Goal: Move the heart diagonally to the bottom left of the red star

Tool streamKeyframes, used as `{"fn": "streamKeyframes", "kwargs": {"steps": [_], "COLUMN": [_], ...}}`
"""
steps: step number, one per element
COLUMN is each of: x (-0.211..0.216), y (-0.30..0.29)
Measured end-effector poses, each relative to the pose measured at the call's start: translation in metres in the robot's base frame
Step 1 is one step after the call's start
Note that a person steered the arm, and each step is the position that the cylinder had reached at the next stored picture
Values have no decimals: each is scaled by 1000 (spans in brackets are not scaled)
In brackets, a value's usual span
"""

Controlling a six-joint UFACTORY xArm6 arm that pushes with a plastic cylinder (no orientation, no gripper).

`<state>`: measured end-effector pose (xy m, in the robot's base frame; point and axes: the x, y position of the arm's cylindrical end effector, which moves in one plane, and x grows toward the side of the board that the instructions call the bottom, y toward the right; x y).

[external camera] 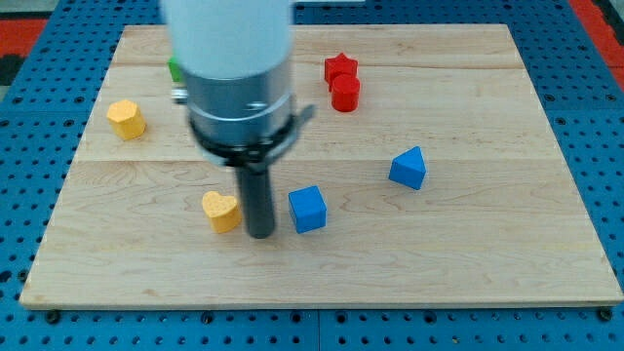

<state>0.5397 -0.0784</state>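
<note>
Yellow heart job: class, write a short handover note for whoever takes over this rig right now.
My tip: on the board, just right of the yellow heart block, between it and the blue cube.
Red star block: near the view's top, touching a red cylinder below it.
Done: nothing evident; the heart lies far below-left of the star.
Left: push the heart up and rightward to sit diagonally below-left of the star.
</note>
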Motion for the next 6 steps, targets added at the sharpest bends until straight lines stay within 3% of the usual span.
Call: {"fn": "streamKeyframes", "kwargs": {"steps": [1, 3, 5, 6], "x": [-5, -41, -29, -50], "y": [-33, -33, -52, -53]}}
